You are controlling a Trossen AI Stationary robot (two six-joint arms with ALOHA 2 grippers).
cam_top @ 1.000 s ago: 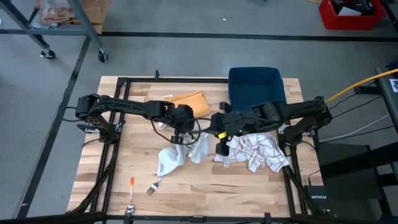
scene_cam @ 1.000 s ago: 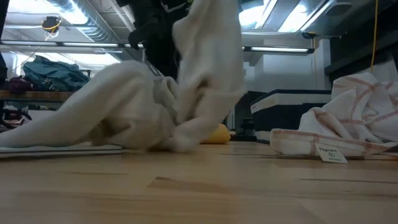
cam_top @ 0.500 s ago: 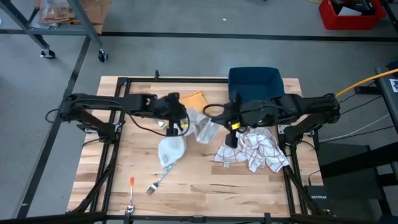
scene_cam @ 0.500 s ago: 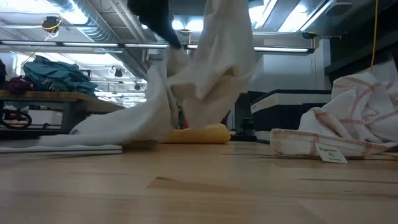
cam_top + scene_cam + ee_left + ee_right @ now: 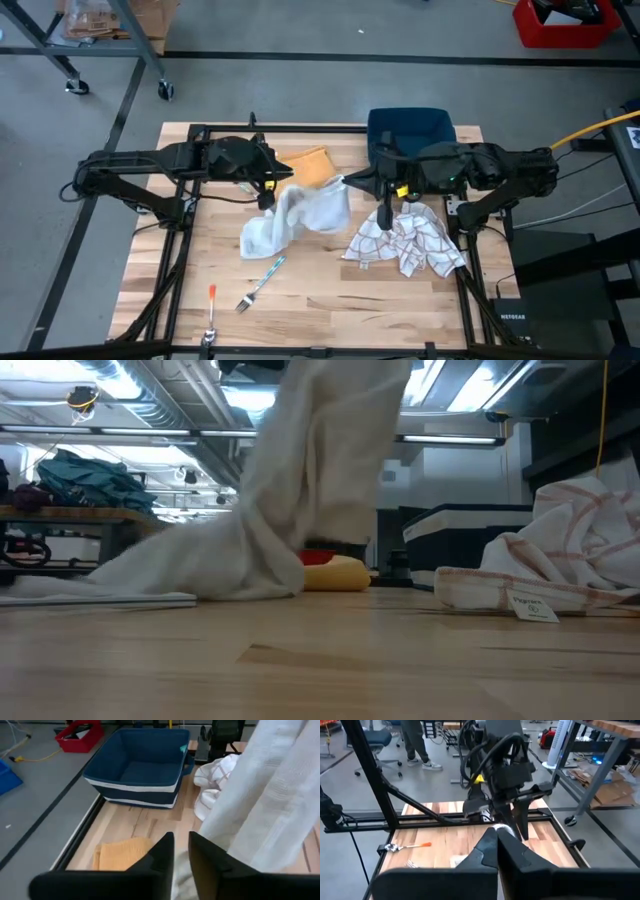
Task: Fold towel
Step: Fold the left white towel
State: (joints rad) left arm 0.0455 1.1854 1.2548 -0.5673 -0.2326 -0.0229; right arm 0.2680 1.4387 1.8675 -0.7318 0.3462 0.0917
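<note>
**What the views leave unclear**

In the low view the top of the hanging white cloth towel (image 5: 320, 470) runs off the upper edge, so whatever holds it is unseen there. Behind its folds, a yellow object (image 5: 335, 573) shows only partly. From above, the folded mustard-yellow cloth (image 5: 308, 165) is partly covered by the left arm. In the right wrist view, a person (image 5: 415, 740) beyond the bench is cut off above the legs.

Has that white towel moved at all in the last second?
Yes. The white towel has been carried toward the blue bin side, uncovering the fork.
</note>
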